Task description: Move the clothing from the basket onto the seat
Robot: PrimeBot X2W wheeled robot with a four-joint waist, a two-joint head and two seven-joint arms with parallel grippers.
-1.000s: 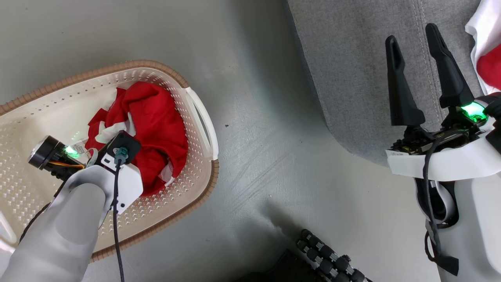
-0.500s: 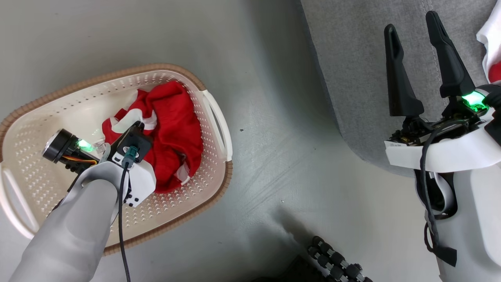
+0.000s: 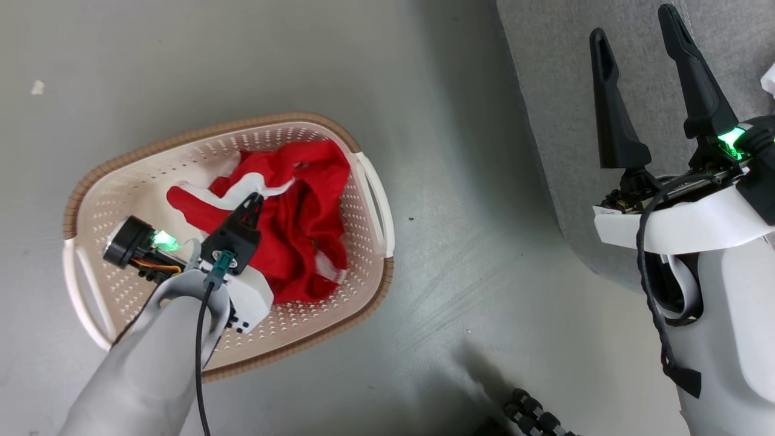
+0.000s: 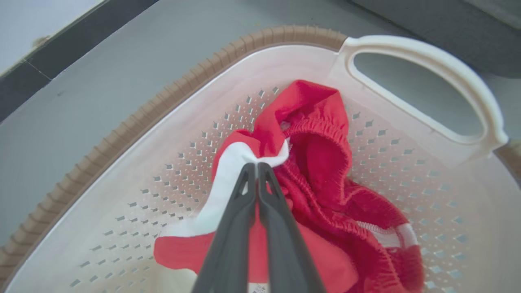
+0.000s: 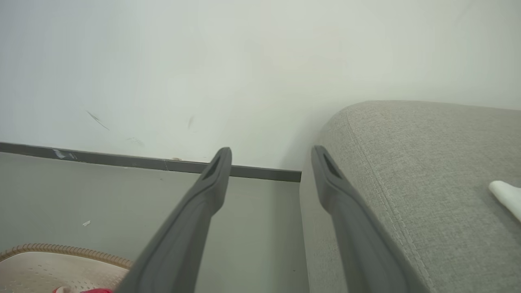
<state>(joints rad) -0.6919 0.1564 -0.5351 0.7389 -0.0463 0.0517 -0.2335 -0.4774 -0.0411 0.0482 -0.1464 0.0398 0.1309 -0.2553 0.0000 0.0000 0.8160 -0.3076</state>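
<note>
The clothing (image 3: 303,224), red with white trim, lies bunched in the right half of the cream basket (image 3: 200,130) on the floor. My left gripper (image 3: 257,197) reaches down into the basket, shut on a white band of the clothing. In the left wrist view the left gripper (image 4: 255,165) pinches that band where it meets the red clothing (image 4: 325,162), inside the basket (image 4: 134,126). My right gripper (image 3: 633,24) stands open over the edge of the grey seat (image 3: 563,91). In the right wrist view my right gripper (image 5: 271,151) is open beside the seat (image 5: 427,162).
Grey floor (image 3: 460,242) separates basket and seat. A white cloth (image 5: 506,195) lies on the seat at the right. My dark ribbed base part (image 3: 533,415) shows at the bottom. A wall with a dark skirting (image 5: 122,160) runs behind, and the basket's rim (image 5: 61,250) is at lower left.
The head camera has swung, shifting the whole picture rightward. My left gripper has risen out of the pile, pulling up the white band. The right gripper stays open.
</note>
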